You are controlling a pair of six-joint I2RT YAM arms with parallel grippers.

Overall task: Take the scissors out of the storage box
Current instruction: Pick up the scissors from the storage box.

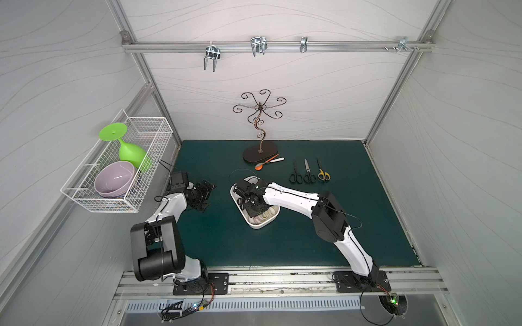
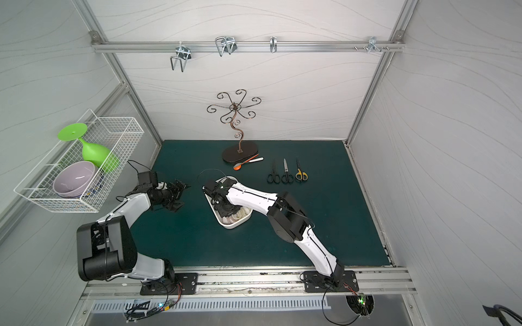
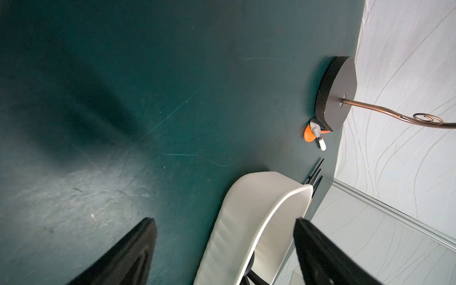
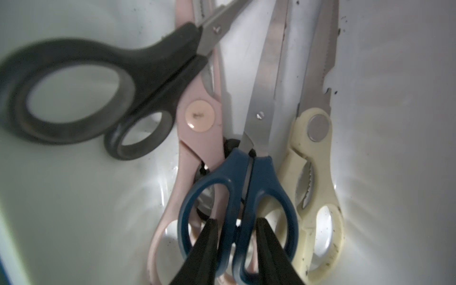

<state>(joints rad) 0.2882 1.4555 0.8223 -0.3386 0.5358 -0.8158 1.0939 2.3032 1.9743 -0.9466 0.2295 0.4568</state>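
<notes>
Surface: dark green mat (image 1: 282,242).
Centre: white storage box (image 1: 261,225), set askew.
Rear: oval stand base (image 1: 254,154); orange spoon (image 1: 268,163) just beside.
Rear right, side by side: black scissors (image 1: 295,173), steel-bladed scissors (image 1: 308,172), yellow scissors (image 1: 323,172).

No word, number, brand or sign can be read anywhere in these views. Seen close in the right wrist view, the scissors (image 4: 265,98) lying in the storage box (image 4: 74,197) show plain steel blades and plain handles, and the box's white wall carries no legible print. In both top views a small card with dark bars (image 1: 175,305) lies on the front ledge below the left arm's base, but it is too small to make out.
</notes>
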